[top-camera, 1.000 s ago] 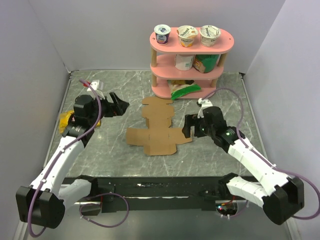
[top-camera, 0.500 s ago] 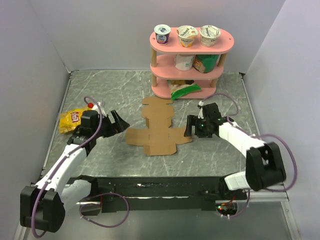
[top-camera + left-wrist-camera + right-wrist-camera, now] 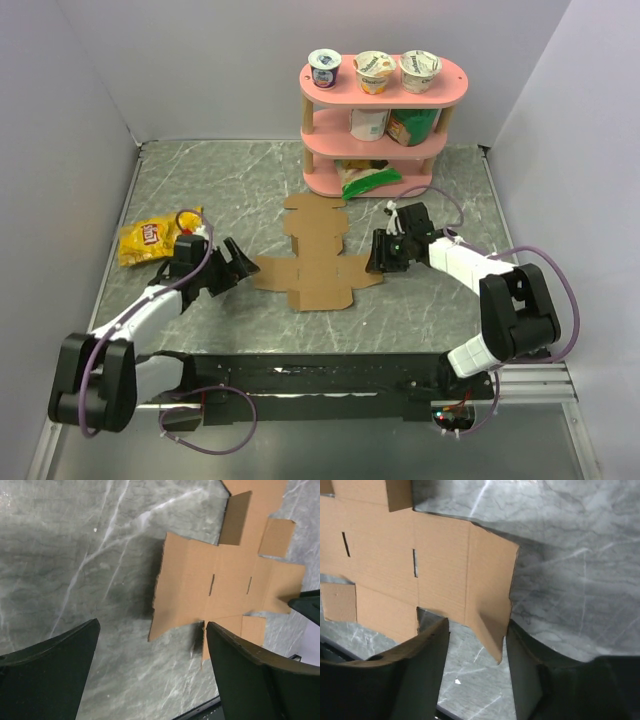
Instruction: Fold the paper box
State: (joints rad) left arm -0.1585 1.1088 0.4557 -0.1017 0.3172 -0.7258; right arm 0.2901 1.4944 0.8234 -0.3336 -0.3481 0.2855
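A robotics lab test cell: plain pale walls (image 3: 200, 70) box in a marble-patterned table (image 3: 440, 180). A left arm (image 3: 150, 305) and a right arm (image 3: 465, 268) are bolted to a black rail (image 3: 320, 375) at 6 o'clock. A pink shelf (image 3: 385, 100) of yoghurt cups (image 3: 373, 70) stands at 1 o'clock.

Grey marbled table (image 3: 200, 180) enclosed by pale lilac walls (image 3: 200, 70).
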